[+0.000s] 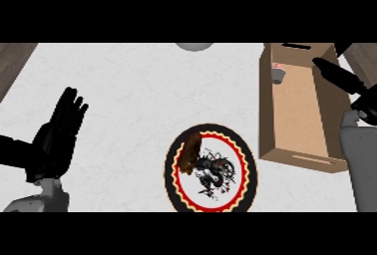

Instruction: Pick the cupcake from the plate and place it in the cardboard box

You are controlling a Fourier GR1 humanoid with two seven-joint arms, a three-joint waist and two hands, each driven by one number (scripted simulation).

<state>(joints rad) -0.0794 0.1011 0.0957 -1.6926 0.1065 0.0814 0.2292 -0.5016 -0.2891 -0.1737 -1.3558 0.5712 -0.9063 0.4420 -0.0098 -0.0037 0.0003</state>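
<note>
The cupcake (279, 73), small with a grey wrapper and a pink top, stands inside the long cardboard box (302, 117) at its far end. My right hand (344, 82) hovers over the box's right wall, fingers straight and pointing up-left, holding nothing. It is apart from the cupcake. The round plate (250, 169), black-rimmed with a red ring and a dark pattern, lies in the lower middle, left of the box. A brown lump (189, 152) rests on the plate's left side. My left hand (63, 127) rests open at the left, fingers up.
A grey rounded object (195, 46) peeks in at the top edge. Wooden strips (15, 60) border the white counter (140, 94) at the top corners. My right forearm (361, 159) lies beside the box's near right corner.
</note>
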